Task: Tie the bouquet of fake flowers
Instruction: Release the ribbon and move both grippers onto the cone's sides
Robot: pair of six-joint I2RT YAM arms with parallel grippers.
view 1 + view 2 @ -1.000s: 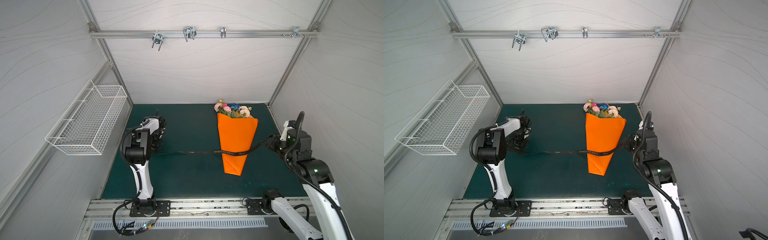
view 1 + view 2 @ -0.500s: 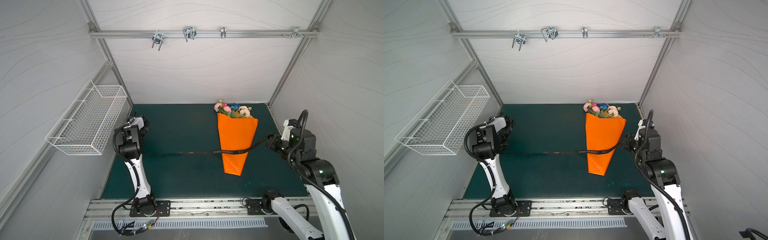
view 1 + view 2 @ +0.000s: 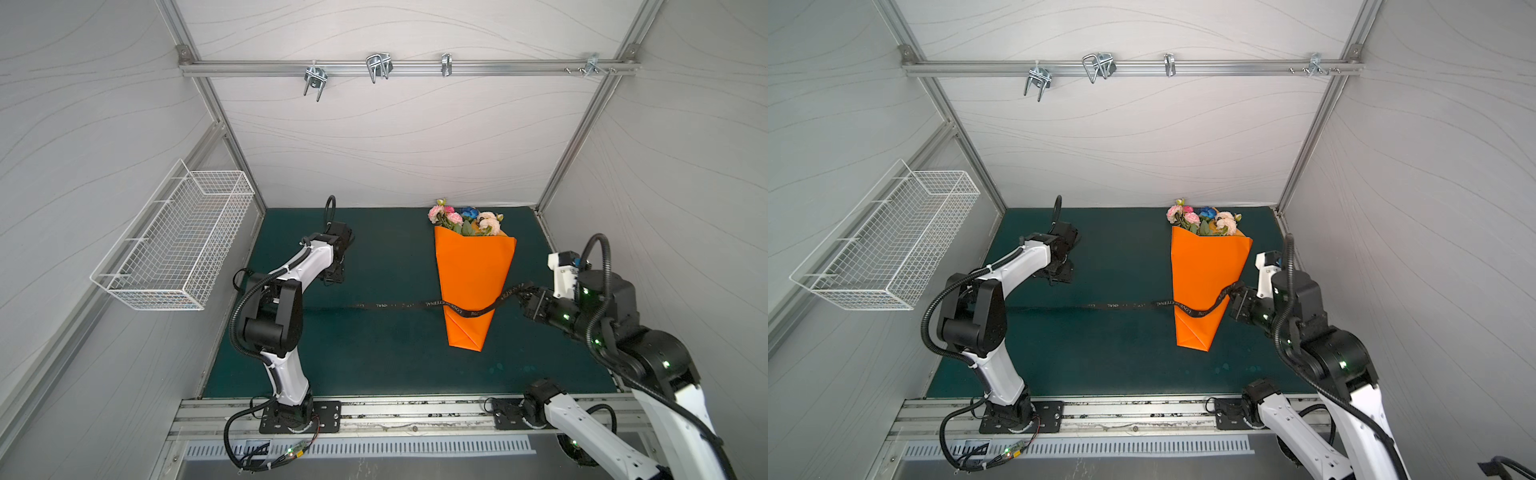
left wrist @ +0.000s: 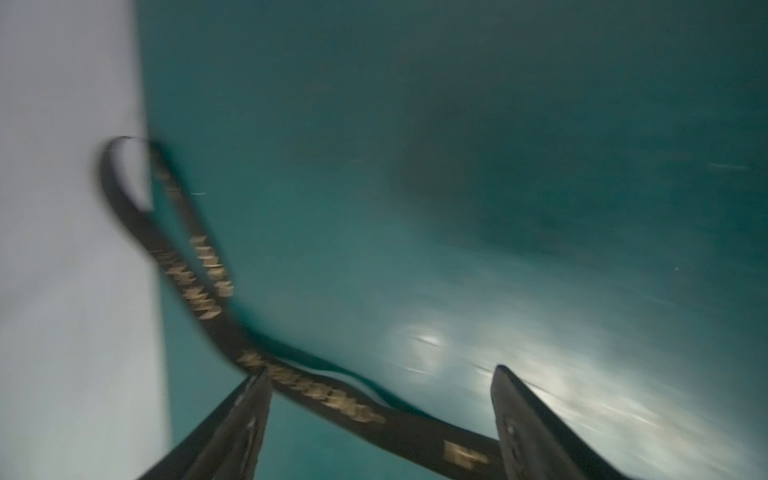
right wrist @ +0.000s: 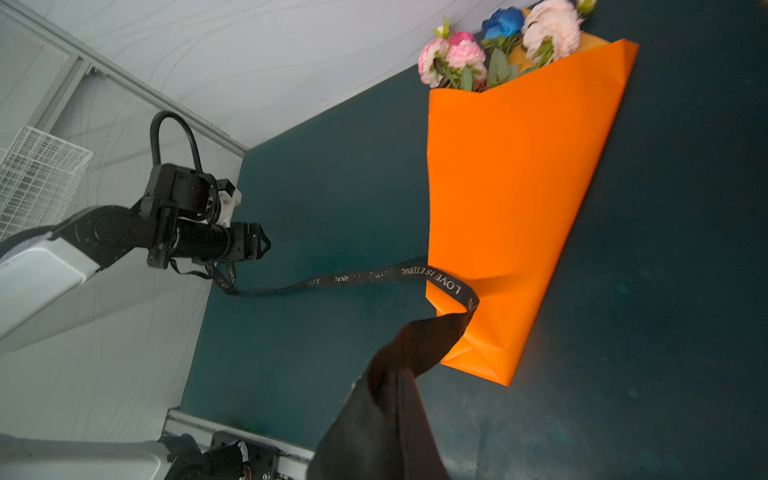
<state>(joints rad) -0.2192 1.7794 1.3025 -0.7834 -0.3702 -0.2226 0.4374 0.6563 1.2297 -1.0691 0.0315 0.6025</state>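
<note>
We see the bouquet of fake pink, peach and blue flowers (image 3: pixel 465 220) lying flat at one o'clock on the bench (image 3: pixel 374 257), blossoms toward twelve, stems hidden inside orange paper (image 3: pixel 473 274).

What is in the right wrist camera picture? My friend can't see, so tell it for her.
A bouquet of fake flowers wrapped in an orange paper cone lies on a dark green mat. A black ribbon with gold lettering crosses the cone's narrow end into the shut right gripper up close. Its other end trails off beneath the left gripper.
</note>
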